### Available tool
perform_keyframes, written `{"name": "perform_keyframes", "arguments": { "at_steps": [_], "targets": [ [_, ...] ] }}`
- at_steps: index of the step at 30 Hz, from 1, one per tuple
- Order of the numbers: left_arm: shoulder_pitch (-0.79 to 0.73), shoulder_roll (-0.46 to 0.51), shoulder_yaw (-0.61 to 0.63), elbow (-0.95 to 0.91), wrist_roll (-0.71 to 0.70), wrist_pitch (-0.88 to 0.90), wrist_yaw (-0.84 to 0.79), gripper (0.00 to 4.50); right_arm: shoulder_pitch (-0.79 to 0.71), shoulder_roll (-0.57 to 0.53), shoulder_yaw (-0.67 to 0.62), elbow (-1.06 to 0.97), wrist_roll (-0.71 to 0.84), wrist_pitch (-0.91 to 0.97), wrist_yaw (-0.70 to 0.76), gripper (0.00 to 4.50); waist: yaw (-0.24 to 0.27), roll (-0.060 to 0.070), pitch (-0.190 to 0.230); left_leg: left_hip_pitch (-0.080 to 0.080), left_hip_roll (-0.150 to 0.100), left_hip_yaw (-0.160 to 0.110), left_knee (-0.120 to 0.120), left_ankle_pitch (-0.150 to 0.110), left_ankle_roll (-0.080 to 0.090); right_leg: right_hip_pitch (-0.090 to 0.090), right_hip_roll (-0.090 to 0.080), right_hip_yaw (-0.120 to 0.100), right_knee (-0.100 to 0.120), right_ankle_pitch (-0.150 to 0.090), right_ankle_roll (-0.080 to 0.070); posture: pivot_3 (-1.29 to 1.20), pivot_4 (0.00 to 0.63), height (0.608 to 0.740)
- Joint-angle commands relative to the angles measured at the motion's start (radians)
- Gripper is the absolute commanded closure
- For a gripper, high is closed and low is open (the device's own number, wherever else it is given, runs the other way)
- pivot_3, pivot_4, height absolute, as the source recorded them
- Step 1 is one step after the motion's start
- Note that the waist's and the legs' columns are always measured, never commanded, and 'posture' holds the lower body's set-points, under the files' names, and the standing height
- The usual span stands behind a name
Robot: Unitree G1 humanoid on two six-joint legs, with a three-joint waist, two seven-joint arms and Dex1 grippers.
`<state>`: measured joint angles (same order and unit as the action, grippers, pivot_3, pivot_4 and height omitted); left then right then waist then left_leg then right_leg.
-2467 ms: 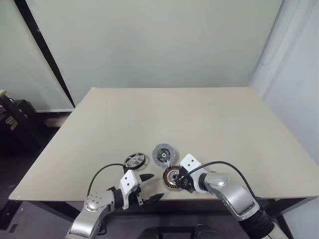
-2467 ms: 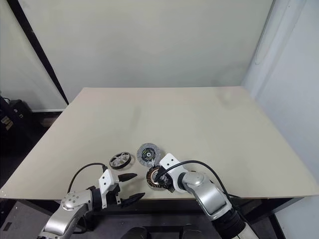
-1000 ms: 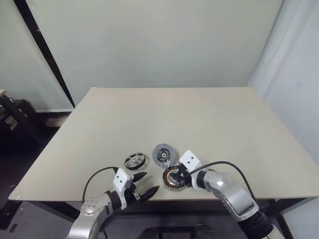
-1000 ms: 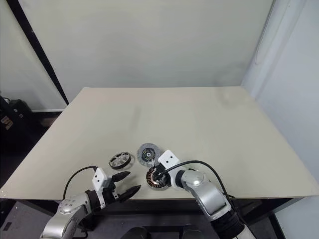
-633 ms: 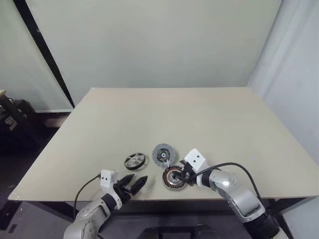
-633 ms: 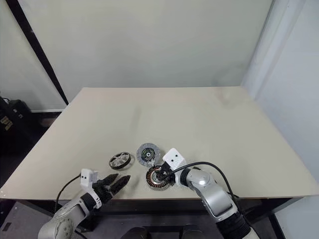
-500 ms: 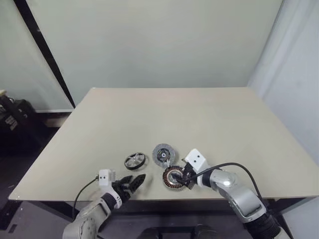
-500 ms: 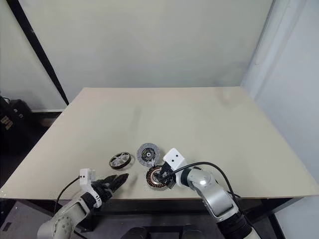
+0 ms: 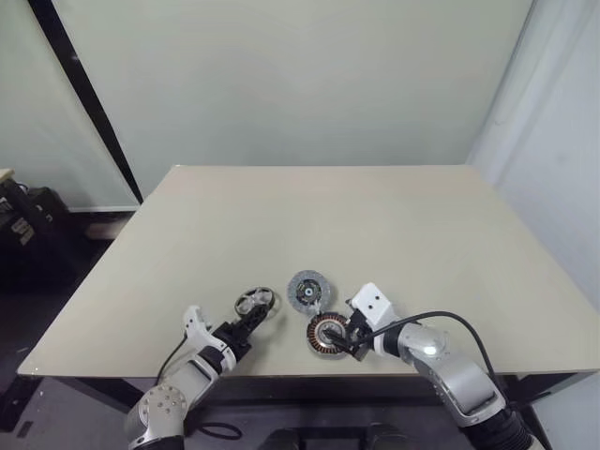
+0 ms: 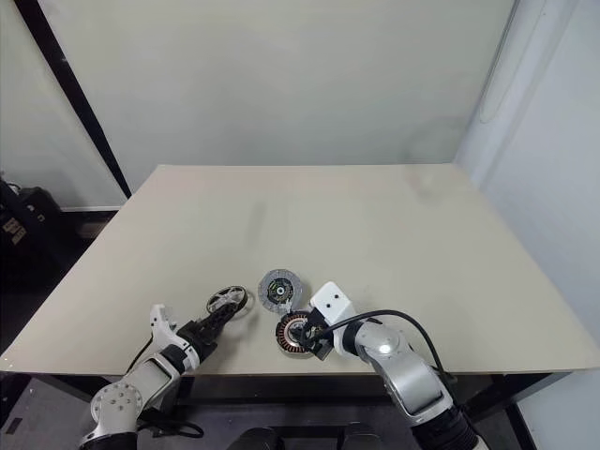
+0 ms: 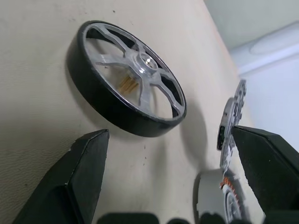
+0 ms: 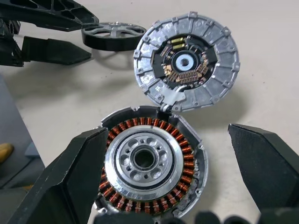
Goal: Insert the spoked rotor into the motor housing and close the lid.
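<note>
Nothing is assembled yet: the spoked rotor [image 9: 254,301] lies loose on the worktop [image 9: 375,225], beside the motor housing [image 9: 326,335]. Both sets of fingers are spread, grasping nothing, and the lid [image 9: 307,290] lies flat

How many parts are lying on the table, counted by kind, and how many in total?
Spoked rotor: 1
Motor housing: 1
Lid: 1
Total: 3 parts on the table
</note>
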<state>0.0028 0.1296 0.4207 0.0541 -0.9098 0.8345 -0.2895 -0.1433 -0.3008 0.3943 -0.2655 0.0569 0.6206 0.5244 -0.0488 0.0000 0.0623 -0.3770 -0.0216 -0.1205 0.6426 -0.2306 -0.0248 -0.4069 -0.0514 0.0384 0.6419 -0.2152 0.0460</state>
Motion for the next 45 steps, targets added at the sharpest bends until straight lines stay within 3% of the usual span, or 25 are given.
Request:
{"name": "perform_keyframes", "arguments": {
  "at_steps": [1,21,33,38,45],
  "targets": [
    [-0.033,-0.016,0.037,0.021,-0.037,0.004,0.033,0.0,-0.004,0.0,-0.027,-0.047,-0.003,-0.02,-0.018,0.02,0.0,0.0,0.0,0.0,0.0,0.0,0.0,0.0,0.0,0.0,0.0,0.0,0.0,0.0,0.0,0.0,0.0,0.74],
    [-0.096,-0.073,0.134,0.11,-0.112,-0.047,0.119,0.0,0.013,-0.022,-0.049,-0.057,0.001,-0.021,-0.027,0.02,-0.001,-0.001,0.0,0.0,0.0,0.0,0.0,0.0,0.0,0.0,0.0,0.0,0.0,0.0,0.0,0.0,0.0,0.74],
    [-0.076,-0.066,0.144,0.111,-0.124,-0.038,0.13,4.21,0.024,-0.022,-0.057,-0.063,0.002,-0.019,-0.041,0.0,-0.001,-0.002,0.0,-0.001,0.0,0.0,-0.001,0.0,0.0,0.0,0.0,0.0,-0.001,0.0,0.0,0.0,0.0,0.74],
    [-0.064,-0.055,0.155,0.101,-0.15,-0.028,0.122,4.21,0.033,-0.022,-0.081,-0.073,0.046,-0.003,-0.014,0.0,-0.001,-0.002,0.0,-0.001,0.0,0.001,-0.001,-0.001,-0.001,0.0,0.0,0.0,-0.001,0.0,0.0,0.0,0.0,0.74],
    [-0.054,0.009,0.164,0.084,-0.249,0.072,0.067,4.21,0.081,-0.086,-0.169,-0.061,0.212,-0.075,0.18,0.0,-0.001,-0.003,0.001,-0.001,0.0,0.0,-0.001,-0.001,-0.002,-0.001,0.0,0.0,-0.001,0.0,0.0,0.0,0.0,0.74]
  ]
}}
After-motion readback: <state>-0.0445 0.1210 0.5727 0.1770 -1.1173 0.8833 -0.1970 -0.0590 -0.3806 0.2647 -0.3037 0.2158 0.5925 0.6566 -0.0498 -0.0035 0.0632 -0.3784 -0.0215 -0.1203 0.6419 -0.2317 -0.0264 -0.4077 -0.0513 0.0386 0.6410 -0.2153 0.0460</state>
